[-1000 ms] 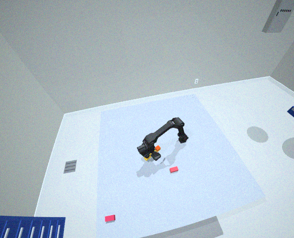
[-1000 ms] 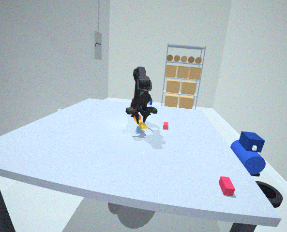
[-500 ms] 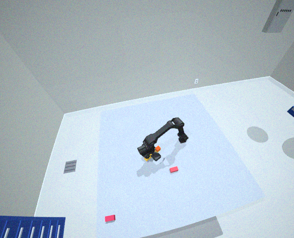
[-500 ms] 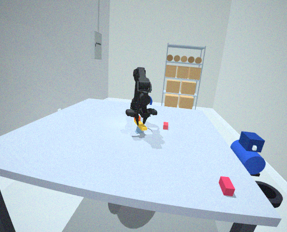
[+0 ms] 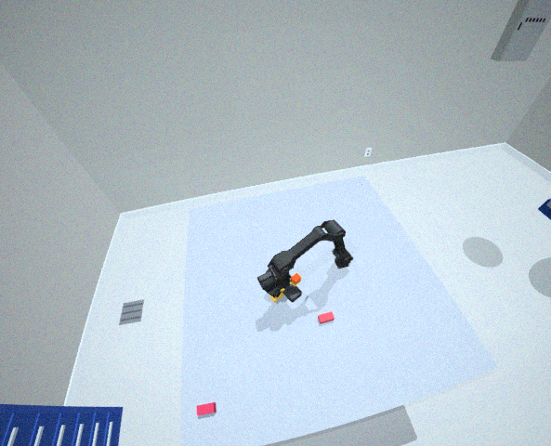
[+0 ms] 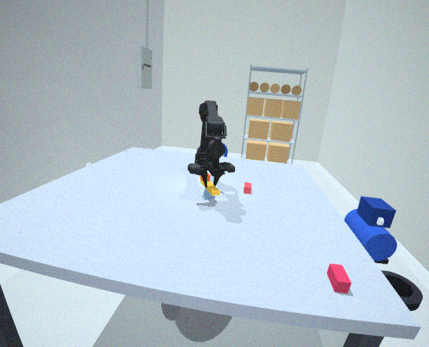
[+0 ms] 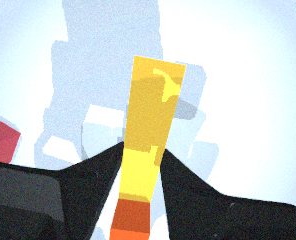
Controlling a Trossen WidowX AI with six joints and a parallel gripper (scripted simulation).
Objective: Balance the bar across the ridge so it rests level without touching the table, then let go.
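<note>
Between the fingers (image 6: 211, 183), the yellow bar (image 5: 276, 297) (image 6: 213, 189) (image 7: 150, 110) is clamped nearer its orange block (image 5: 295, 278) (image 6: 205, 176) (image 7: 130, 217), presumably to offset that end's weight. Beneath them, the blue-grey ridge (image 6: 207, 194) stands on the worktop (image 5: 361, 355) (image 6: 169, 238), ready as support.

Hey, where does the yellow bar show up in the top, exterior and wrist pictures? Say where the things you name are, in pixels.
Top: just below centre, partly hidden under the gripper.
Exterior: near the middle, between the fingers of the gripper.
Wrist: yellow bar (image 5: 276, 297) (image 6: 212, 189) (image 7: 154, 110) upright in the middle.
Shared landmark: the orange block (image 5: 295, 278) (image 6: 207, 177) (image 7: 130, 216) at its end.
</note>
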